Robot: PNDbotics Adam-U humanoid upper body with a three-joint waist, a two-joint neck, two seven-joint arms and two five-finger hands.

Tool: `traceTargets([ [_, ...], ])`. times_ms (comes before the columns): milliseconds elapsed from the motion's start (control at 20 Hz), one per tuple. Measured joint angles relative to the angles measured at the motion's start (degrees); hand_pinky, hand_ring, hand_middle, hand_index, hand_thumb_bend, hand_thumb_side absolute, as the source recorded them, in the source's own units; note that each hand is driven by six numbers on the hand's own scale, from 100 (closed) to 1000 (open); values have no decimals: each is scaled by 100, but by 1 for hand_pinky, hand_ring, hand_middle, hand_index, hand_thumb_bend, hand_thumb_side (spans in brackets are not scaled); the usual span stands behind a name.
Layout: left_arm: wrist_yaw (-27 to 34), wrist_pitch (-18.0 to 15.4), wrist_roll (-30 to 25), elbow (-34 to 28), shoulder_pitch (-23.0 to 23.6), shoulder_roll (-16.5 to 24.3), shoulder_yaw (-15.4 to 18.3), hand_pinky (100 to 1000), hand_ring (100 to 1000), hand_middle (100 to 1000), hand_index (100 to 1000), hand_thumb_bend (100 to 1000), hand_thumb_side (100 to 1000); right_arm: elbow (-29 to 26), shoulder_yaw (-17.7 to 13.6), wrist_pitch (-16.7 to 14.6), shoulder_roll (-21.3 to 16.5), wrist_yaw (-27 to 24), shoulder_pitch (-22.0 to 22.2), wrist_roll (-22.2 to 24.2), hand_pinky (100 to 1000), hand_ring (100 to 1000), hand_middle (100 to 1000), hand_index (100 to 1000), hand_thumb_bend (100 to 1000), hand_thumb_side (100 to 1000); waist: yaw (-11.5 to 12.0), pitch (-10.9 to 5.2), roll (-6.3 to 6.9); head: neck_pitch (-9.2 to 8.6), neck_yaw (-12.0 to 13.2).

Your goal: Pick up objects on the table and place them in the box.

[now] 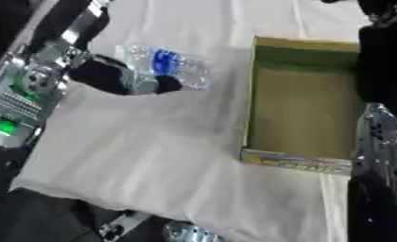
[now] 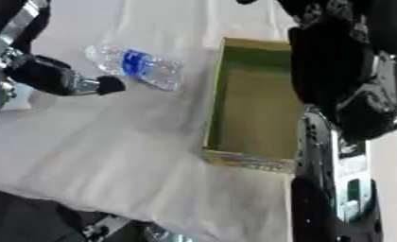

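Setting: a table under a white cloth (image 1: 152, 156), rumpled, seen from above at a tilt.
Water bottle: a clear plastic bottle with a blue label (image 1: 170, 64) lies on its side on the cloth, left of the box and apart from it.
Box: an open cardboard box (image 2: 211, 113) with a green inner wall sits to the right of the bottle; nothing shows inside it.
In the way: my right arm's dark bulk covers the box's far right edge in the right eye view.
My left hand (image 2: 65, 79): reaches in from the left, low over the cloth, a dark fingertip just beside the bottle's near side; I cannot tell whether the fingers are curled or straight.
My right hand: shows at the right edge of the picture, beside the box.
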Motion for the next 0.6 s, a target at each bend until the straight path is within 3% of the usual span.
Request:
traceTargets([
  [150, -184, -61, -621, 265, -194, 392, -77, 881, 933, 1000, 1000, 754, 455, 24, 13, -12, 0, 0, 0, 17, 633, 772, 872, 901, 100, 1000, -21, -2, 0, 0, 6],
  [600, -144, -83, -2424, 1167, -938, 997, -523, 864, 924, 1000, 1000, 766, 518, 66, 17, -14, -1, -5, 8, 66, 631, 767, 867, 900, 100, 1000, -85, -11, 34, 0, 56],
])
